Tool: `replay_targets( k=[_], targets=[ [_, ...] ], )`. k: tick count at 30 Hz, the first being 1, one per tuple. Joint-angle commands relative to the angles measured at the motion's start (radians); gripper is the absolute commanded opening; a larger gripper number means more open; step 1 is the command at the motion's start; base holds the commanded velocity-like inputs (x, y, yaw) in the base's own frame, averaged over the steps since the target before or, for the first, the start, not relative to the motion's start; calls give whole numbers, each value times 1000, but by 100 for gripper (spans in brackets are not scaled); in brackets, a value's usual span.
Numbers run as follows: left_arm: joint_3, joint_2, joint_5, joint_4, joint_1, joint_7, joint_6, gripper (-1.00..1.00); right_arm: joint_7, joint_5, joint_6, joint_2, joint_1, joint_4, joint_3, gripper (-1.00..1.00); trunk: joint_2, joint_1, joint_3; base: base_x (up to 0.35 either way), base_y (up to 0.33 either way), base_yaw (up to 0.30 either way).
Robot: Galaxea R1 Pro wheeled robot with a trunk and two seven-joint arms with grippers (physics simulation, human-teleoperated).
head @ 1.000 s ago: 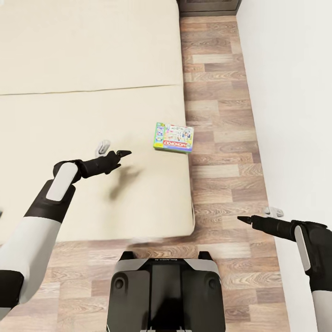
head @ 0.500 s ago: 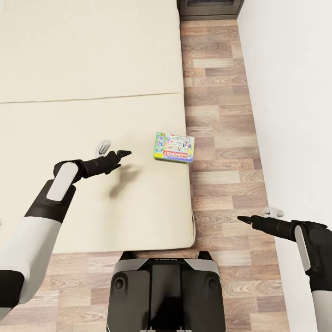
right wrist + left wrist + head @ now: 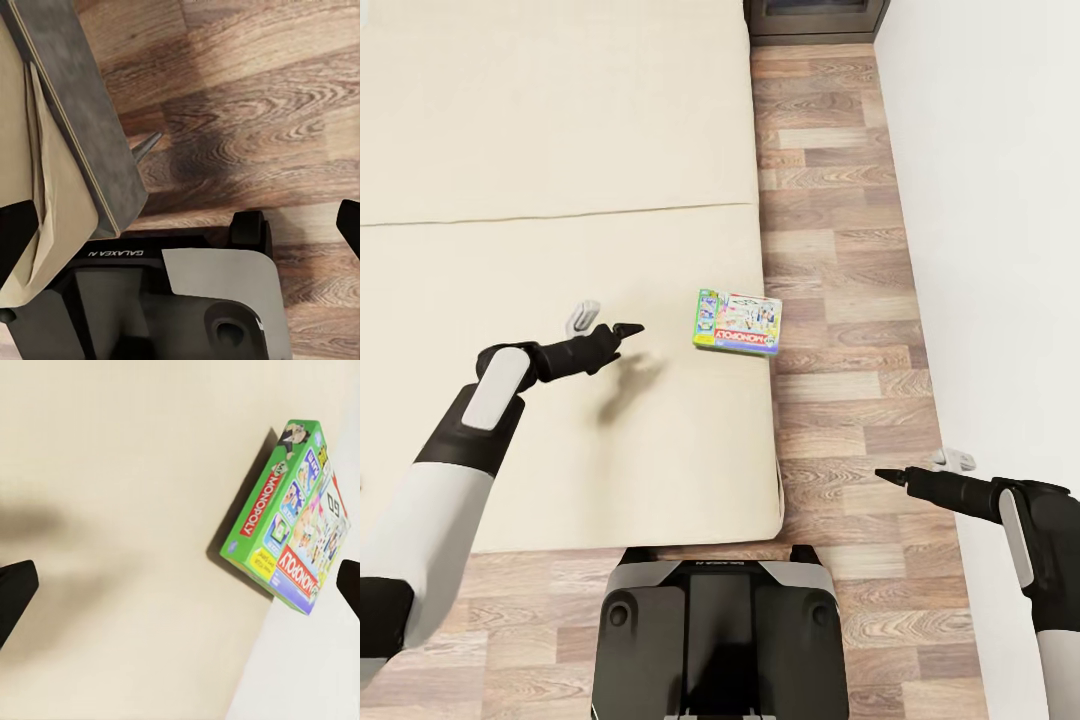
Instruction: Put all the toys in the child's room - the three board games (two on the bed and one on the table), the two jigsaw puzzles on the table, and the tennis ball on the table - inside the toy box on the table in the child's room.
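Nearby, Monopoly box [image 3: 737, 323] at bed [image 3: 540, 150] edge, left gripper [image 3: 628, 329] beside it.

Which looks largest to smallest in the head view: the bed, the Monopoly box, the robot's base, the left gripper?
1. bed, by far the largest in the picture.
2. robot's base, though it is nearer the camera.
3. Monopoly box.
4. left gripper, smallest.

bed [image 3: 560, 150]: Monopoly box [image 3: 737, 324] at its right edge | left gripper [image 3: 622, 331] near box, apart | right gripper [image 3: 890, 476] over floor [image 3: 830, 200]
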State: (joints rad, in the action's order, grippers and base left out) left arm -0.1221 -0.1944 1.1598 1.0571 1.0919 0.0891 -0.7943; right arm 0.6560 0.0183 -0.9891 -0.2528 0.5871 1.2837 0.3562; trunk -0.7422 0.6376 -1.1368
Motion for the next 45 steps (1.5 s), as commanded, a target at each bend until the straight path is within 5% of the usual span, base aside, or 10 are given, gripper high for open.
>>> replay_targets(
  k=[1,15,29,45],
  targets=[
    [-2,-1,10,-16,13,9,0,100,2,2,-6,0,0,0,1,100,-1,0,-1,7,0,0],
    [-22,31,-11,-233,172,6,20,100,3,2,-8,0,0,8,2,100,-1,0,-1,3,0,0],
    [-47,128,-179,-423,285,-2,120,100,4,5,-8,0,0,22,3,100,-1,0,-9,0,0,0],
    [-53,168,-226,-535,357,-21,157,100,4,6,-8,0,0,24,3,100,-1,0,-33,0,0,0]
  ],
)
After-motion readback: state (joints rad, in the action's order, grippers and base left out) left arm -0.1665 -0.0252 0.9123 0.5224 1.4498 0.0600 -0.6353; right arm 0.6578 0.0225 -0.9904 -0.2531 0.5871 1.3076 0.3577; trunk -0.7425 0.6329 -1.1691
